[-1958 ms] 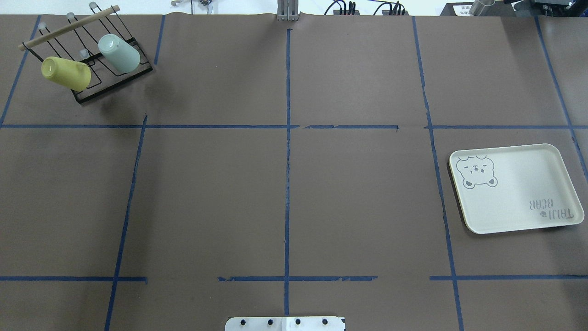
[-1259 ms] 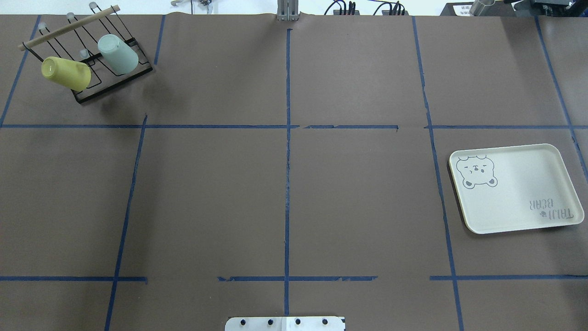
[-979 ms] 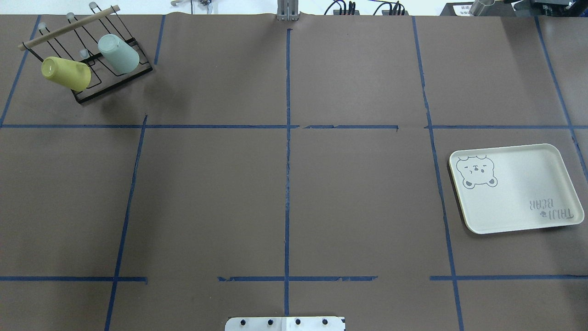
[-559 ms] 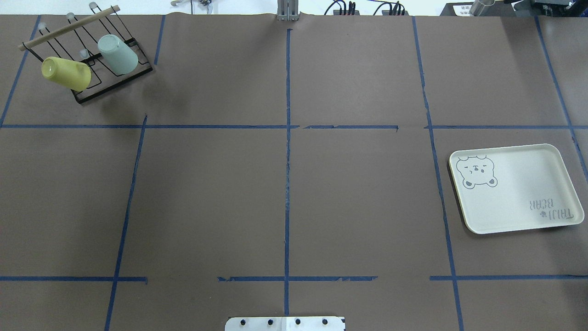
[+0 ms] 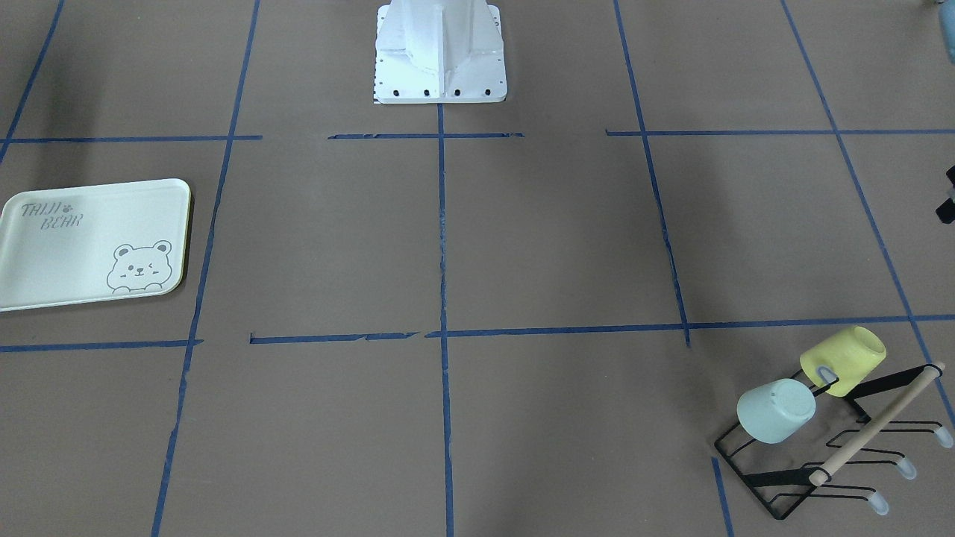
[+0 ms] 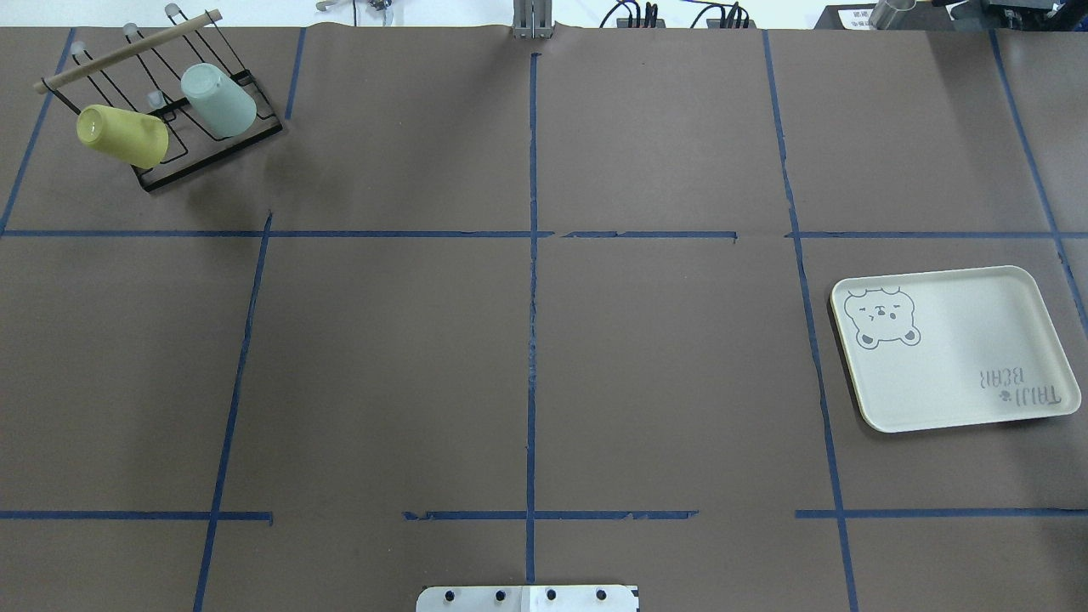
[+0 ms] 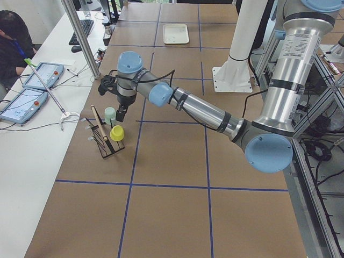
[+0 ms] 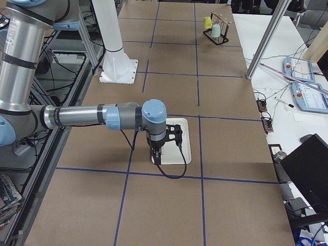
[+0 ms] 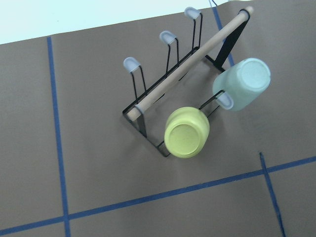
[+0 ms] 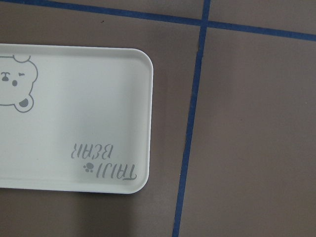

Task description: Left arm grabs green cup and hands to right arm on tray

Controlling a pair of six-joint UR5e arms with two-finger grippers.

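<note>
The green cup [image 6: 219,100] hangs upside down on a peg of the black wire rack [image 6: 170,174] at the far left; it also shows in the left wrist view [image 9: 242,85] and the front view [image 5: 776,410]. The tray [image 6: 960,340] lies flat on the right, with nothing on it [image 10: 74,113]. My left gripper [image 7: 118,114] hovers just above the green cup [image 7: 109,114]; I cannot tell if it is open. My right gripper [image 8: 158,156] hangs over the tray [image 8: 184,138]; I cannot tell if it is open. Neither gripper shows in the overhead view.
A pale yellow cup [image 6: 121,136] hangs on the same rack beside the green one [image 9: 186,132]. A wooden bar [image 9: 192,59] runs across the rack top. The robot's white base [image 5: 440,52] stands at the middle near edge. Operators' tablets [image 7: 32,86] lie beyond the table.
The green cup seems to have shifted a hair on its peg since the oldest frame. The tray, the rack and the yellow cup have not moved.
</note>
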